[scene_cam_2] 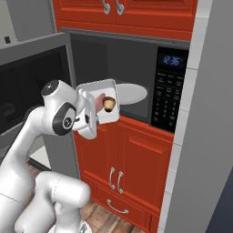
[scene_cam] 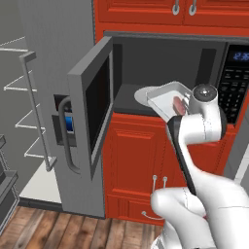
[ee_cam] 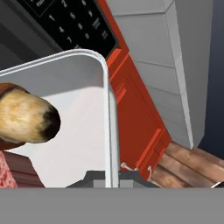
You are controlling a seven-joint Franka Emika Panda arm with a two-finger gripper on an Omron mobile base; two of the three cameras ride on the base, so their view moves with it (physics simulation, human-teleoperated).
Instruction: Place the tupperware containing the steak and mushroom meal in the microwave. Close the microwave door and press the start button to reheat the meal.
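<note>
The translucent tupperware (scene_cam_2: 109,87) hangs tilted at the mouth of the open microwave (scene_cam_2: 132,59), in front of its white turntable plate (scene_cam_2: 134,93). Inside it lie the reddish steak (scene_cam_2: 98,101) and the brown mushroom (scene_cam_2: 108,104). My gripper (scene_cam_2: 95,119) is shut on the tray's near rim. In the hand view the rim (ee_cam: 107,109) runs down between my gripper (ee_cam: 111,177), with the mushroom (ee_cam: 26,119) and steak (ee_cam: 8,173) at left. From the left, the tupperware (scene_cam: 163,96) and steak (scene_cam: 177,103) sit at the cavity's front edge. The microwave door (scene_cam: 92,97) stands swung wide to the left.
The black keypad (scene_cam_2: 168,93) with a blue display is right of the cavity. Red cabinets (scene_cam_2: 132,154) lie below and above the oven. A tall grey fridge (scene_cam: 53,73) with a bar handle stands behind the open door. A grey wall column (scene_cam_2: 205,113) rises at right.
</note>
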